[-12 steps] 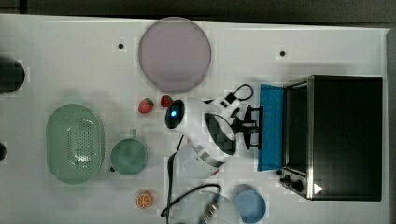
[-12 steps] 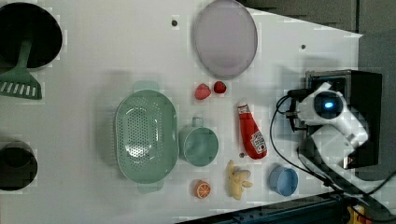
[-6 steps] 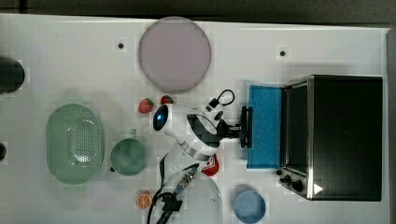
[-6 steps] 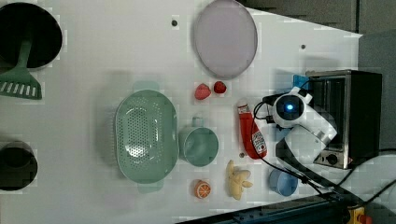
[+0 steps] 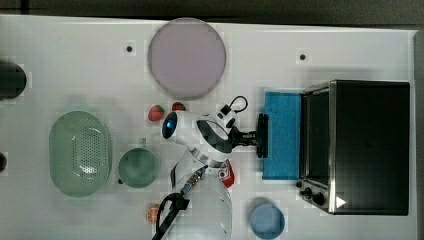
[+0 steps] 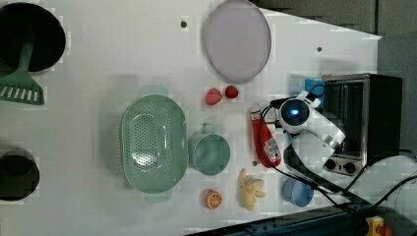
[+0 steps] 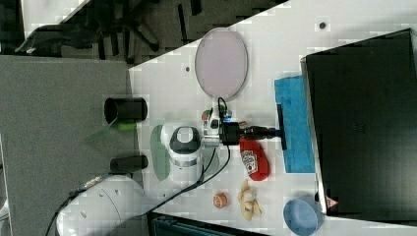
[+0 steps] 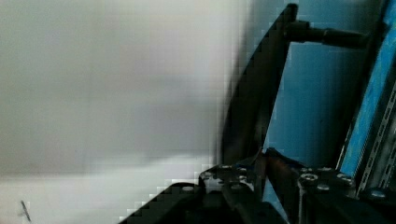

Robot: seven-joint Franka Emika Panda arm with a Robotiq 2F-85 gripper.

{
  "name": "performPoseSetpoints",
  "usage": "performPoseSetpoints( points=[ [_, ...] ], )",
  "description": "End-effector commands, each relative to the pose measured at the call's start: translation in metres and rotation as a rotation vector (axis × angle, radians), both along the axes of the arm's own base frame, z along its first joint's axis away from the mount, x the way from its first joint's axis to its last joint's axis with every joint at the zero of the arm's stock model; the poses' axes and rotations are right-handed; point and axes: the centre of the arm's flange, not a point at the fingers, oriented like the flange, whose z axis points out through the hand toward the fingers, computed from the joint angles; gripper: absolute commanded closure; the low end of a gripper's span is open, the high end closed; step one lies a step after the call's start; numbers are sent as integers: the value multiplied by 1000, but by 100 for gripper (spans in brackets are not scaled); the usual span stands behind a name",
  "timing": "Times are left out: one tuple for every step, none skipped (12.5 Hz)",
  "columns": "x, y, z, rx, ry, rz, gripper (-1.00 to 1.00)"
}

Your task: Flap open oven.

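Pincer (image 5: pixel 254 136) grips oven (image 5: pixel 370 145) door handle (image 5: pixel 261 135).

The oven (image 5: pixel 370 145) door (image 5: pixel 282 135) has swung down further, nearly flat.

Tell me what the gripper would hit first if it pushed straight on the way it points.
The gripper is shut on the dark bar handle; straight ahead lies the blue-tinted glass door, then probably the boxy black-topped toaster oven's open cavity.
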Motion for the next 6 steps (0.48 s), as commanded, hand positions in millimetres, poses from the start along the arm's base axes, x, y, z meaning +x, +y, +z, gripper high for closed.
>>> performPoseSetpoints(
  points=[
    [39,13,48,127,-208,-93,65],
    [46,15,70,184,-262,-193,65],
    [52,15,96,240,-311,-307,65],
    [57,15,125,297,-358,-421,65],
    [62,13,160,366,-410,-536,65],
    [64,10,196,433,-449,-640,65]
  ],
)
